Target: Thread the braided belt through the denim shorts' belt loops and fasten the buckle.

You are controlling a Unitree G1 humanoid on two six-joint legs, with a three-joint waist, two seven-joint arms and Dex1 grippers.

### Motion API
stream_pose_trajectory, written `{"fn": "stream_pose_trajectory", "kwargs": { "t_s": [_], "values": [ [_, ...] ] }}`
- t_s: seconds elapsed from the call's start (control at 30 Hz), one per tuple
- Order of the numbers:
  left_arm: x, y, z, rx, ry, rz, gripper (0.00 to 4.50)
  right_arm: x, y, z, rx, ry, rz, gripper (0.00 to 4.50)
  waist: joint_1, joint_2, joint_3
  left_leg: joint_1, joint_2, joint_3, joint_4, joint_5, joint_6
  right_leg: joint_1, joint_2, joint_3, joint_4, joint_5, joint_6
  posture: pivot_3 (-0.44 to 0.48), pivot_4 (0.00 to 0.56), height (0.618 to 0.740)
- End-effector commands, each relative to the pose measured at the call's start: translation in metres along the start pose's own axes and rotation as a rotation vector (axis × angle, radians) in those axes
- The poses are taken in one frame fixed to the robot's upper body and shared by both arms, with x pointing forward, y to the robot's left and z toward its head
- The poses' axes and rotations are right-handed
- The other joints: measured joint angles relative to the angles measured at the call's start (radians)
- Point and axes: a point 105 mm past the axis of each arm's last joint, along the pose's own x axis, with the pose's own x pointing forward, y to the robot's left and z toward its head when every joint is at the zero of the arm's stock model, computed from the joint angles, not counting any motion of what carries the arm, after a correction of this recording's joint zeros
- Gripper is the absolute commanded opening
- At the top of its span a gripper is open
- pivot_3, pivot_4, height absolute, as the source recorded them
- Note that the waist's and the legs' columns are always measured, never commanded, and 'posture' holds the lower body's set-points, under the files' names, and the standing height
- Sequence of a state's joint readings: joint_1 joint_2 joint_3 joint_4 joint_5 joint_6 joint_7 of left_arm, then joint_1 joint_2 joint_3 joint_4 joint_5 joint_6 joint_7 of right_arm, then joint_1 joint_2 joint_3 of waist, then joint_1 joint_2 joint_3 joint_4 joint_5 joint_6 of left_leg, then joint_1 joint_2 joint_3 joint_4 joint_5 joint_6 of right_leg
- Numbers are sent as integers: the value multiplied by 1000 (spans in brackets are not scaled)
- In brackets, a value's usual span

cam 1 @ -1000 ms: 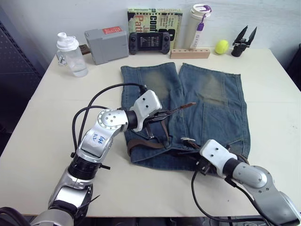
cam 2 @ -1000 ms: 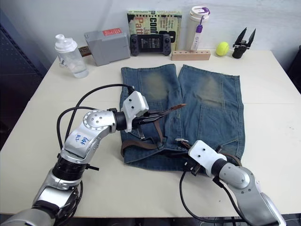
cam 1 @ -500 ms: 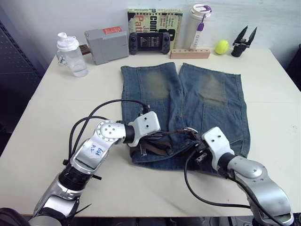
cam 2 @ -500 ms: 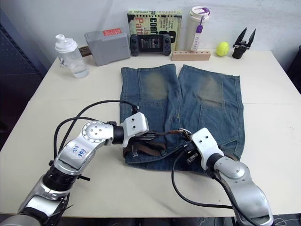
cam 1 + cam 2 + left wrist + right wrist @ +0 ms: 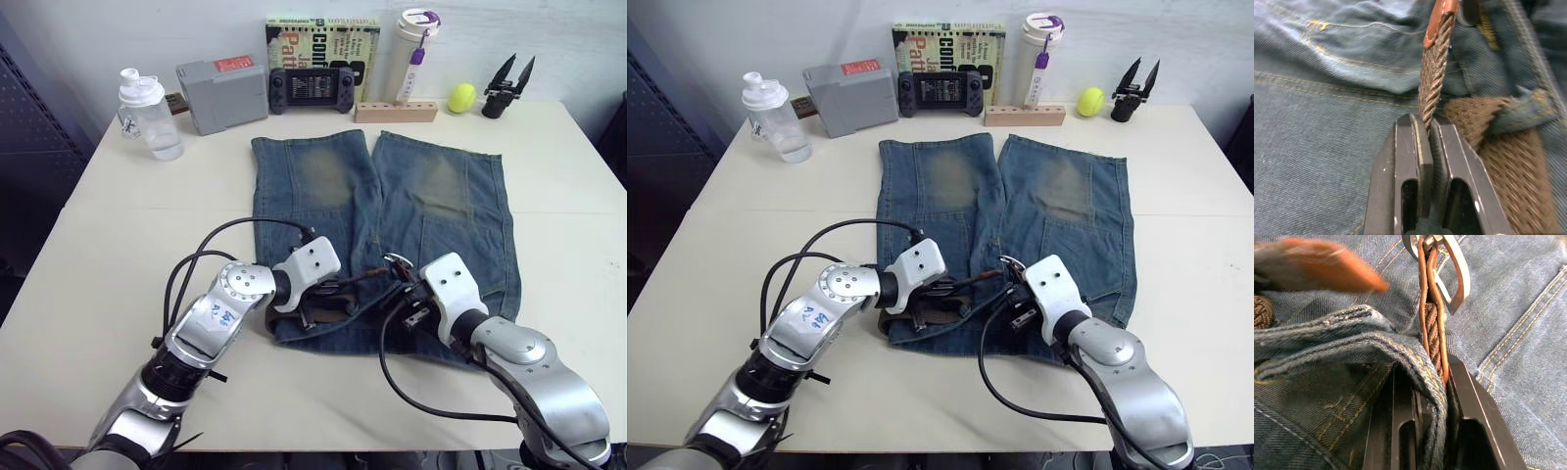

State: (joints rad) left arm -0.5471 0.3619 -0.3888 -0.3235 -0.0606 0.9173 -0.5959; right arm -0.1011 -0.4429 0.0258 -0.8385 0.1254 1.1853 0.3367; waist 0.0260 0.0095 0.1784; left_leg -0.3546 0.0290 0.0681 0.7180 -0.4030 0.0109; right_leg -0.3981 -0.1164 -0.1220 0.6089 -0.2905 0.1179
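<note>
The left gripper (image 5: 1427, 132) pinches the braided belt (image 5: 1434, 73) just behind its leather tip. The right gripper (image 5: 1425, 377) clamps the strap and a fold of the denim shorts (image 5: 1342, 333); the buckle (image 5: 1447, 274) stands just beyond. Keep both ends level and feed the tip squarely into the frame.

Both arms are bent inward, wrists nearly facing each other. The left gripper (image 5: 1426, 128) is pinched tight on the belt (image 5: 1434, 78), the right gripper (image 5: 1422, 369) clamped on it too.

Braided belt (image 5: 323, 305) on denim shorts (image 5: 392, 196) waistband.
</note>
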Motion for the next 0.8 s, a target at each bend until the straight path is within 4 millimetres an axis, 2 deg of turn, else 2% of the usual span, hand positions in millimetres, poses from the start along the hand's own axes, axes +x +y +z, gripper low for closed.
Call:
{"fn": "stream_pose_trajectory", "kwargs": {
  "t_s": [0.03,0.4,0.8],
  "values": [
    [6,0,-7,-45,41,32,0,-6,5,15,-19,-65,-6,26,0,0,0,0,0,0,0,0,0,0,0,0,0,0,0,0,150,731],
    [12,-12,5,-30,8,-19,0,-3,17,20,-85,-65,38,26,-2,1,0,0,0,0,0,0,0,0,0,0,0,0,0,0,150,731],
    [14,-6,14,37,-8,8,0,0,28,12,-136,-2,115,26,-2,1,-1,0,0,0,0,0,0,0,0,0,0,0,0,0,150,731]
  ]
}}
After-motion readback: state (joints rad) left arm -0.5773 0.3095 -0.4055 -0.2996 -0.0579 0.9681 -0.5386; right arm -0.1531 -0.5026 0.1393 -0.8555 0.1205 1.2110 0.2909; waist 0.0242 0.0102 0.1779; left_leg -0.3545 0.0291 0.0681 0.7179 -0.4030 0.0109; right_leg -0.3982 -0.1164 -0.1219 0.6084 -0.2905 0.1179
